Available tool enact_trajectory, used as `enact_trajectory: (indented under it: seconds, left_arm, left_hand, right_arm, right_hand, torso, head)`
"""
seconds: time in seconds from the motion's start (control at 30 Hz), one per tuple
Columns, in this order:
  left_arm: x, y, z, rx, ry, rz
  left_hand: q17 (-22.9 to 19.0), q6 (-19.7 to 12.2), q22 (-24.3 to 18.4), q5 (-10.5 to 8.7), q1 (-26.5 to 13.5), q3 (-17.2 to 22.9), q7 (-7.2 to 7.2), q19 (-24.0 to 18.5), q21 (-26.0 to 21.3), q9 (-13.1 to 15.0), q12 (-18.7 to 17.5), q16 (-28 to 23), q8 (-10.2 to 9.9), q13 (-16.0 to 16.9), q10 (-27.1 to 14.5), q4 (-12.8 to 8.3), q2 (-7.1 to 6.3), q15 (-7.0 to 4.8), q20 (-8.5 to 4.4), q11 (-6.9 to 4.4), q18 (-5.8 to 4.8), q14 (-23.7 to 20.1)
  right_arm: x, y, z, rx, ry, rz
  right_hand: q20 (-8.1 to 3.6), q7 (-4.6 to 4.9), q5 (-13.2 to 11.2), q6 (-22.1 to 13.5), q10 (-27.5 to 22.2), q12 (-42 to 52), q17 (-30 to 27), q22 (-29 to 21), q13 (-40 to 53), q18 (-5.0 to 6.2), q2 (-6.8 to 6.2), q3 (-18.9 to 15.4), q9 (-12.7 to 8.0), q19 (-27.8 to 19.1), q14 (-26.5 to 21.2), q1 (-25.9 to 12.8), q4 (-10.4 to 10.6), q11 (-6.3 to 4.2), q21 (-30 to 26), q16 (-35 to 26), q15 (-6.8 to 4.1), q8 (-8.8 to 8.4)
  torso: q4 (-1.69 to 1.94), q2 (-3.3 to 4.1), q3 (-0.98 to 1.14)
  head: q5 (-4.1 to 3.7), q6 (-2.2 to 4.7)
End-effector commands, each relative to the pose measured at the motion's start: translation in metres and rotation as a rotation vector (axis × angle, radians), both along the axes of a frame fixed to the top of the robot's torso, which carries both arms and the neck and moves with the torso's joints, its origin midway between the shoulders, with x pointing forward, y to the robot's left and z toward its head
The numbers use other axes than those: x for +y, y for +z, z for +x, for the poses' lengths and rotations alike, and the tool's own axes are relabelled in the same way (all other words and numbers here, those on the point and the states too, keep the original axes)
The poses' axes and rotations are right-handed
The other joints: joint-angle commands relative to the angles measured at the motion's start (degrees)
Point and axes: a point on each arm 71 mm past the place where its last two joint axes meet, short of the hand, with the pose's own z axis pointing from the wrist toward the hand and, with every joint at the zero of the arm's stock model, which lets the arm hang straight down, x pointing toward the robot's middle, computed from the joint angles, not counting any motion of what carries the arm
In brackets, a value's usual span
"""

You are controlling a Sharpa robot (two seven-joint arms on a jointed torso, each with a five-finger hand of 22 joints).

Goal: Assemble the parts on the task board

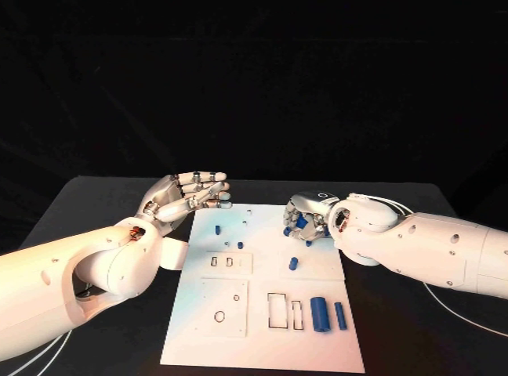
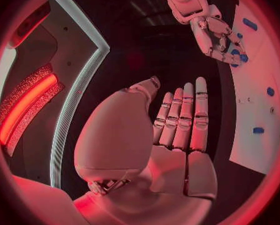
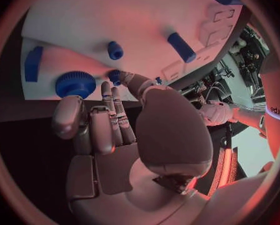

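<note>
Right silver hand (image 1: 307, 218) is curled over small blue parts (image 1: 302, 222) near far edge of white task board (image 1: 266, 329), grasp not discernible; left silver hand (image 1: 192, 197) is held open, empty, beside far left corner, likely waiting

Task board (image 1: 266, 329) – blue parts (image 1: 320, 314), hands above

Two white glossy arm shells, left arm (image 1: 62, 274) with open joint at 9 o'clock exposing dark internals and wiring, right arm (image 1: 446, 251) dotted with small dark screws, thin white cables alongside both, silver segmented left hand (image 1: 190, 196), matching right hand (image 1: 310, 213).
</note>
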Motion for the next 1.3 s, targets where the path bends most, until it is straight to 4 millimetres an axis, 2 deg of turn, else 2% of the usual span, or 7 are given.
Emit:
enact_trajectory:
  seconds: [0.03,0.8,1.03,1.3]
  left_arm:
    - [-0.002,0.002,-0.001,-0.003,-0.021,-0.011]
    - [-0.003,0.002,0.000,0.004,-0.035,-0.011]
    - [-0.003,0.003,0.000,0.006,-0.041,-0.012]
    - [-0.004,0.003,0.000,0.007,-0.045,-0.013]
  left_hand:
    - [0.0,-0.4,0.1,-0.31,-0.3,0.3,1.67,0.4,0.4,0.0,-0.2,-0.3,0.2,-0.1,-0.1,-0.1,-0.28,0.01,-0.13,0.21,0.17,-0.6]
    - [0.2,-0.4,0.2,-0.30,-0.4,0.4,1.71,0.3,0.5,0.0,-0.3,-0.3,0.3,0.0,-0.1,-0.2,-0.16,0.02,-0.15,0.23,0.14,-0.7]
    - [0.2,-0.4,0.2,-0.32,-0.4,0.4,1.73,0.3,0.5,0.0,-0.3,-0.3,0.3,0.0,-0.1,-0.2,-0.16,0.03,-0.15,0.24,0.13,-0.7]
    - [0.2,-0.4,0.2,-0.34,-0.4,0.4,1.73,0.3,0.5,0.0,-0.3,-0.3,0.3,0.0,-0.1,-0.2,-0.16,0.04,-0.15,0.24,0.13,-0.7]
  right_arm:
    - [0.001,-0.003,-0.001,0.013,0.005,-0.033]
    - [0.009,-0.005,0.003,0.007,0.000,-0.038]
    - [0.011,-0.005,0.004,-0.004,-0.002,-0.044]
    - [0.015,-0.001,0.003,-0.050,-0.004,-0.016]
  right_hand:
    - [-0.01,-0.22,0.3,0.4,0.6,0.2,0.1,0.3,0.1,-0.63,0.28,0.6,0.2,0.3,2.3,0.2,0.2,-0.20,0.4,0.3,0.11,0.35]
    - [-0.19,-0.58,0.3,1.1,1.6,0.2,0.7,1.3,0.4,-0.72,1.05,2.2,0.8,0.3,2.3,0.3,0.6,-0.53,1.1,1.0,-0.12,0.91]
    - [-0.41,-0.83,0.3,1.5,2.3,0.2,1.0,2.2,0.7,-0.79,1.74,4.1,1.5,0.4,2.3,1.4,0.0,-0.80,1.7,1.5,-0.37,1.44]
    - [-0.48,-0.84,0.3,1.5,2.6,0.1,1.1,2.4,0.8,-0.81,1.82,4.9,1.8,0.4,2.3,1.7,-0.4,-0.86,1.9,1.6,-0.41,1.62]
  torso:
    - [-0.01,0.01,0.00]
    - [0.07,0.10,0.00]
    - [0.13,0.09,-0.01]
    - [0.03,0.02,-0.05]
  head:
    - [0.06,-0.13]
    - [0.35,-0.31]
    - [0.38,-0.39]
    - [0.44,-0.28]
